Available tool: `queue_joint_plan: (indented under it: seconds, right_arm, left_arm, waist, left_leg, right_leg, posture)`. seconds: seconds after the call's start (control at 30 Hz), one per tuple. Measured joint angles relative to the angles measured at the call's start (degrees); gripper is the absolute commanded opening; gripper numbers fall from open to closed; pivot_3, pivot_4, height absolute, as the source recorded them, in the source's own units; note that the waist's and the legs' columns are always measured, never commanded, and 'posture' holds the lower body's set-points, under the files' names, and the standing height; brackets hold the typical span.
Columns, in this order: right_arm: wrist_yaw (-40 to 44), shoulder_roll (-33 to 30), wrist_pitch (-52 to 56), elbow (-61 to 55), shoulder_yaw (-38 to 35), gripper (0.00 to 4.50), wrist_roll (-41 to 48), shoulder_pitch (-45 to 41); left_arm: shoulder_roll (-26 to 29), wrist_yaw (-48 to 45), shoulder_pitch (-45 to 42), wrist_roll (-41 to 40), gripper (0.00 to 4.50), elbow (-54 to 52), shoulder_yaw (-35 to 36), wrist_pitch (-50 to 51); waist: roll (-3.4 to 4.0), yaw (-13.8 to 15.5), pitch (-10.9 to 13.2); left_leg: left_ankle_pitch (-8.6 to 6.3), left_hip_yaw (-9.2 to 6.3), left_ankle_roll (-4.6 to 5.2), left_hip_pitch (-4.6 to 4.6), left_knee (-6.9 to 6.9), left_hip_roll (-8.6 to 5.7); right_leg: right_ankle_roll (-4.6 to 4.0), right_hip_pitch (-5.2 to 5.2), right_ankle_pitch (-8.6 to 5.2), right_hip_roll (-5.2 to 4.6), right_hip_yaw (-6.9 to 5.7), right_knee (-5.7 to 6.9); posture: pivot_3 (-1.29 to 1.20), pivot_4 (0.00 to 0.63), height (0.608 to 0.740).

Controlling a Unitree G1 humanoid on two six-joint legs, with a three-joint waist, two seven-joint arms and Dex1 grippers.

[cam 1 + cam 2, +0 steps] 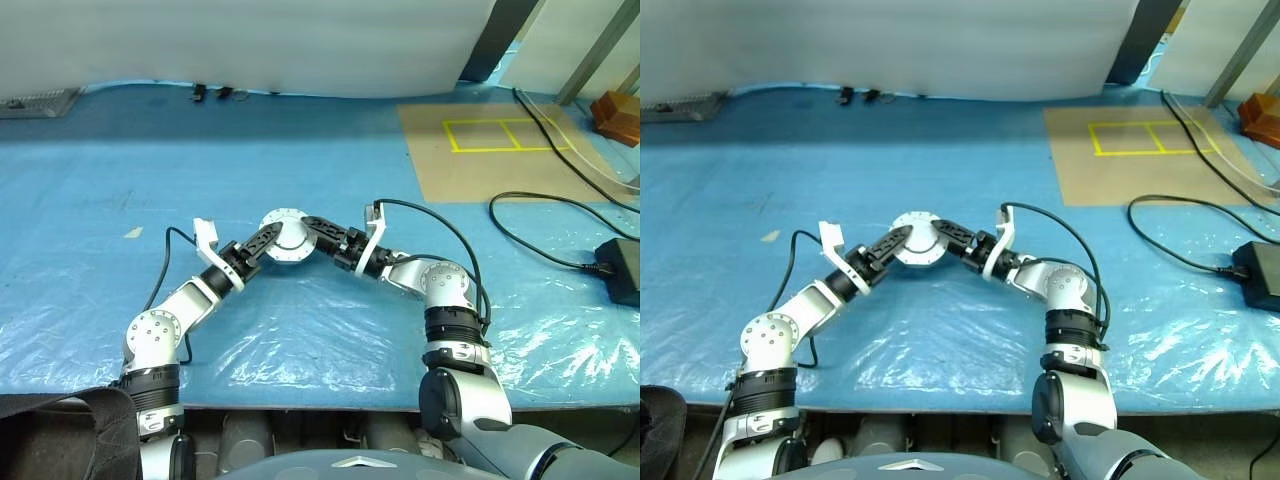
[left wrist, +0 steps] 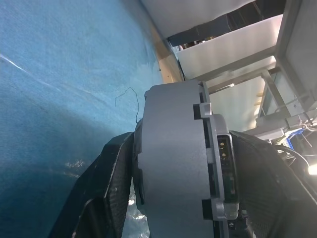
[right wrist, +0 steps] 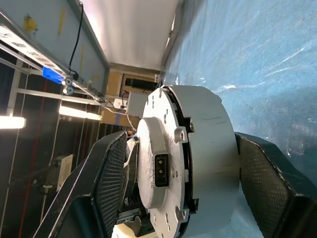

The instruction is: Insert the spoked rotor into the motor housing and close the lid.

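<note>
Black fingers (image 2: 106, 188) with a woven mesh grain, rising on either side of the housing (image 1: 286, 252): a short, round, matt silver metal drum with a smooth curved wall, notched at the seam where the lid (image 3: 153, 148) sits flush against it. On the lid's flat face, small screw holes, raised lugs at the rim and a little rectangular socket (image 3: 161, 170) with dark pins. Seen from the head, housing lifted just above the tarp (image 1: 300, 130), near the table's middle, round face tilted upward, pinched between two slim arms meeting in a shallow V. Left gripper (image 1: 268, 240) closed on the housing, one finger against the base side and the other against the lid side, holding it up. Right gripper (image 1: 312, 230) reaching in from the opposite side, spread wide and straddling the same drum, with a sliver of gap showing on the lid side, so no firm squeeze visible. Under it all, a bright blue woven tarp, creased and faintly scuffed, with a wrinkled, glossy clear plastic sheet (image 1: 300, 350) along the near edge. Farther right, a flat brown board (image 1: 480, 170) marked with yellow tape rectangles, looping black cables (image 1: 540, 230) and a black box-shaped adapter (image 1: 622, 268). Behind, a plain white panel (image 1: 250, 40).
</note>
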Motion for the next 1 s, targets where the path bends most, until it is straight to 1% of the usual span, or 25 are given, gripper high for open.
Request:
queue_joint_plan:
  seconds: [0.17,0.4,0.6,0.83,1.0]
  right_arm:
    - [-0.12,0.16,-1.06,0.00,-0.02,3.46,-0.03,0.00]
    - [-0.65,1.33,-3.52,0.00,-0.12,3.46,0.00,-0.24]
    - [-1.30,2.12,-5.75,0.60,-0.15,3.46,0.00,-1.12]
    - [-1.46,2.07,-6.62,1.34,0.12,3.46,0.00,-1.29]
    - [-1.08,0.70,-6.31,1.01,2.14,3.46,-0.84,-1.02]
  left_arm:
    - [-1.76,1.25,-0.52,-0.69,2.90,1.12,1.18,-0.16]
    - [-5.67,5.70,-1.77,-5.05,2.90,3.67,5.60,-0.92]
    - [-6.88,8.22,-2.43,-7.28,2.90,4.15,7.12,-1.43]
    - [-6.41,8.99,-2.41,-8.20,2.90,4.44,7.25,-1.13]
    - [-3.99,6.96,-1.39,-6.69,2.90,3.62,4.16,0.08]
  waist:
    - [-0.01,-0.01,0.01]
    - [-0.01,0.02,0.06]
    - [-0.01,-0.03,0.07]
    - [-0.01,0.00,0.10]
    - [0.00,0.02,0.11]
  left_leg:
    - [0.00,0.00,0.00,-0.01,0.00,0.00]
    - [0.00,0.00,0.00,-0.02,0.00,-0.01]
    - [0.00,0.00,0.00,-0.02,0.00,0.00]
    - [0.00,0.00,0.00,-0.02,0.00,-0.01]
    - [0.00,-0.01,0.00,-0.02,0.00,0.01]
  right_leg:
    - [0.01,0.00,0.00,0.00,0.00,0.00]
    - [-0.01,0.00,-0.01,0.00,0.00,0.00]
    - [0.00,0.00,0.00,0.00,0.00,-0.02]
    - [0.03,0.00,0.02,0.00,0.00,-0.02]
    - [0.18,0.00,0.10,0.00,0.00,-0.03]
  posture:
    - [0.00,0.150,0.740]
    - [0.00,0.150,0.740]
    - [0.00,0.150,0.740]
    - [0.00,0.150,0.740]
    - [0.00,0.150,0.740]
